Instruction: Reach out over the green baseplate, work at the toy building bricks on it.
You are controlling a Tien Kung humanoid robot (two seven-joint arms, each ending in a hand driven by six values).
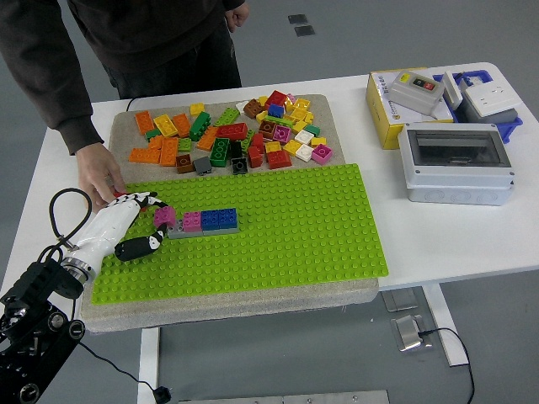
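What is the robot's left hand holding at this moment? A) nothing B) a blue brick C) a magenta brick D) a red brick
C: the left hand pinches a magenta brick at the left end of the brick row on the green baseplate.

At lower left of the frame, the robot's left hand (126, 225) shows a white shell, black fingertips, a looping black cable and black arm joints; the person (126, 42), top, wears dark sleeves.

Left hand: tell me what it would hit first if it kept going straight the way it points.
Probably the short row of grey, pink and blue bricks on the green baseplate; the left hand, holding a pink brick, is already at its grey end.
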